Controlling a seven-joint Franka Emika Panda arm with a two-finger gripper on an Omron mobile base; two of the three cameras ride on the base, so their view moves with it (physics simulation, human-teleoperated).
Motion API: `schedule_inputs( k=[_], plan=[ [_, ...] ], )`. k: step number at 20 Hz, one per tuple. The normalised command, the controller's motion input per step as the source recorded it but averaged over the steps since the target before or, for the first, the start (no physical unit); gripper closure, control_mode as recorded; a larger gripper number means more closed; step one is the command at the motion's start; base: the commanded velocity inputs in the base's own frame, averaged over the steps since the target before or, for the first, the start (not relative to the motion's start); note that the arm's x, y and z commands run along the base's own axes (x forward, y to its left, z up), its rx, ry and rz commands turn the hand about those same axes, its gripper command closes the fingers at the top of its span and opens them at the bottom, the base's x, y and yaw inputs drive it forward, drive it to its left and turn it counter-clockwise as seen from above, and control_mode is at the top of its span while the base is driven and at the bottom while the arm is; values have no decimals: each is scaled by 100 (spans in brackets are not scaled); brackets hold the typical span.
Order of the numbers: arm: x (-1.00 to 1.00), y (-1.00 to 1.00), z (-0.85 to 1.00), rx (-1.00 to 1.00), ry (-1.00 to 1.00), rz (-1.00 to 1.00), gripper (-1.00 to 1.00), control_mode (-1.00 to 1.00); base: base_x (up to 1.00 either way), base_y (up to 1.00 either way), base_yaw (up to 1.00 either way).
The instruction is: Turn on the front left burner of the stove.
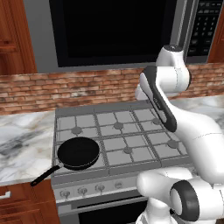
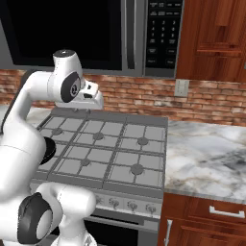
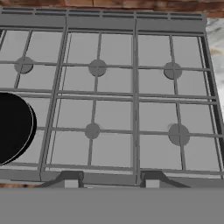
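Gripper fingertips [image 3: 108,182] sit apart in my hand view, clamped on nothing, poised above the stove's [image 1: 127,175] front edge. On that stove, the front left burner [image 1: 78,154] is covered by a round black frying pan [image 1: 78,153], handle angling off the front left corner. Small round knobs [image 1: 82,190] line the stove's front panel, below the pan.

kitchen, stove [image 1: 118,131], microwave [image 1: 109,30], brick backsplash [image 1: 65,89]
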Motion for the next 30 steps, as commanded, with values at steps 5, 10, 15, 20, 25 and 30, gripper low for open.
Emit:
schedule_inputs(
  k=[5,10,15,20,25,30],
  plan=[
    [-25,53,-14,-9,0,1,-100,-100,0,0,0],
    [-43,100,-53,-30,0,-1,-100,-100,0,0,0],
    [-41,100,-82,-24,0,0,-100,-100,0,0,0],
    [-14,100,-76,-17,-5,-4,-100,-100,0,0,0],
    [0,17,-5,-2,0,0,-100,-100,0,0,0],
    [0,87,-61,-7,-20,-1,-100,-100,0,0,0]
  ],
)
